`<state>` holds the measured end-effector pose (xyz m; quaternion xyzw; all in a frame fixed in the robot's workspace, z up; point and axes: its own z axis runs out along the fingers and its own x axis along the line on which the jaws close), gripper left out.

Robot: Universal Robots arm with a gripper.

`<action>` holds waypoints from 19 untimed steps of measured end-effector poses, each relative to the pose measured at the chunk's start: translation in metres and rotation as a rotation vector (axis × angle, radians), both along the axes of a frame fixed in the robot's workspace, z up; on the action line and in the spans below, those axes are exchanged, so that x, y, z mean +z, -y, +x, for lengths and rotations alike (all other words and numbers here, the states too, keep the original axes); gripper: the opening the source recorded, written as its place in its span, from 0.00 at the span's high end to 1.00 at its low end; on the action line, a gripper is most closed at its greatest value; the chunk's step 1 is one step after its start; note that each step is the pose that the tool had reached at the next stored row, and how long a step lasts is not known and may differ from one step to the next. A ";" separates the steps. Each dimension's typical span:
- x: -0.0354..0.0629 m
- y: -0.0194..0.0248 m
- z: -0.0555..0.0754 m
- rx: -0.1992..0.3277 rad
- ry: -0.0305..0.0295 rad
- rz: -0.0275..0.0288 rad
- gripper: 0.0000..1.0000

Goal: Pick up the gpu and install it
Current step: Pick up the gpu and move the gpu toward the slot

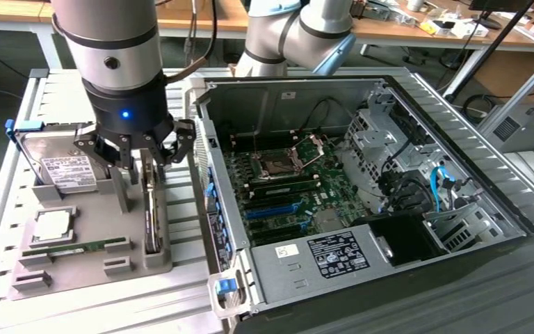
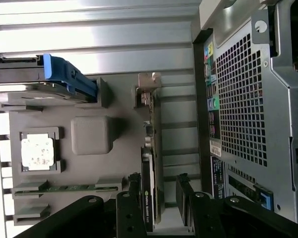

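Claw (image 1: 144,165) state: spread open, nothing gripped, fingers (image 2: 135,184) straddling the upper edge of the gpu (image 1: 153,209) with visible clearance on the computer-case side.

Gpu location: directly beneath the claw, standing on edge in a slot of the grey holder (image 1: 91,275), bracket end beyond the fingers along the card.

Progress, as judged: approach still under way. Grip not closed, card not lifted, seating in the machine outstanding.

Same holder, on the side of the claw away from the case: memory stick (image 1: 77,247), processor (image 1: 53,224), hard drive (image 1: 63,167).

Beside the claw on the other side: computer case (image 1: 452,139), opened, motherboard (image 1: 290,188) exposed.

Under everything: slatted metal surface (image 1: 109,314).
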<state>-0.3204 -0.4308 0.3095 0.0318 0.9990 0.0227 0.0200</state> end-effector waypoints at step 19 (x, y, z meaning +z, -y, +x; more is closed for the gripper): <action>-0.0300 0.0075 -0.002 0.015 -0.0004 0.0008 0.58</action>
